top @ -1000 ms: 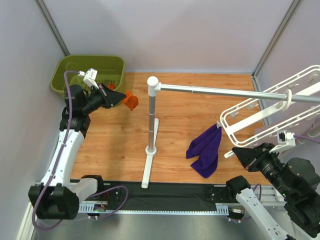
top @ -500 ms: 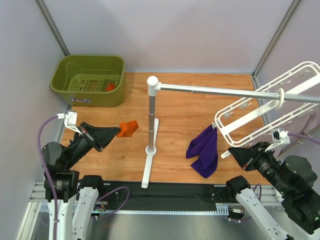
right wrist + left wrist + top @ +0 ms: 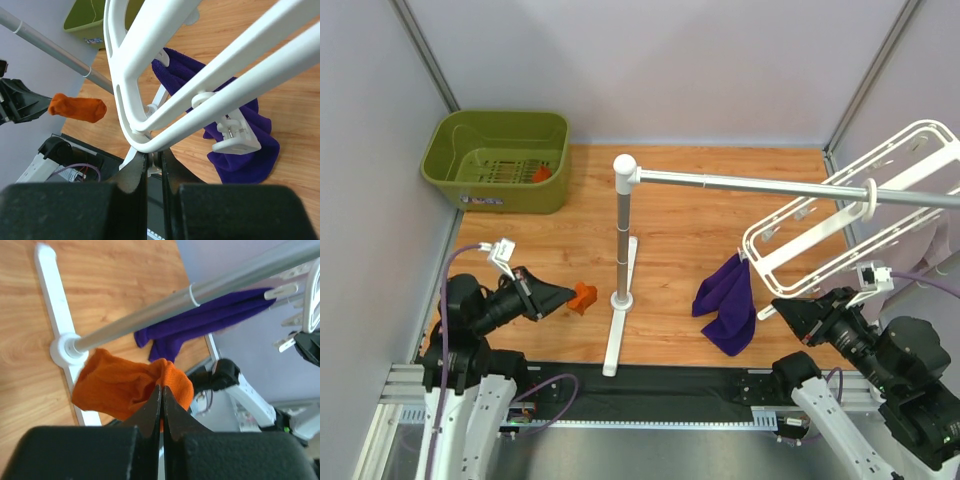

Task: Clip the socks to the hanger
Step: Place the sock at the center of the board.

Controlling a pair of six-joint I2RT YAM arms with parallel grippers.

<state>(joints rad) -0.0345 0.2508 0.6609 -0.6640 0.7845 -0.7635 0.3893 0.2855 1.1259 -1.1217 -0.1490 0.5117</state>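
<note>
Firmly, the left gripper point(image 3: 161, 390) pinches an orange sock point(image 3: 120, 385) beside the rail post point(image 3: 623, 235); the right gripper point(image 3: 152, 157) clamps the hanger point(image 3: 150, 30) at its near-left corner.

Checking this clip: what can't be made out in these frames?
Top view: orange item in the green basket, too small to identify.
Top view: hanger, far end cut off by the right edge.
Left wrist view: sock, lower part hidden behind the left gripper.

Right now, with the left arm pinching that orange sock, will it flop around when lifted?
Probably soft and floppy: the sock bunches into folds where the left fingers pinch it. Likely light: it is small, and a pinch at one end carries all of it. Its knit surface should resist slipping.
</note>
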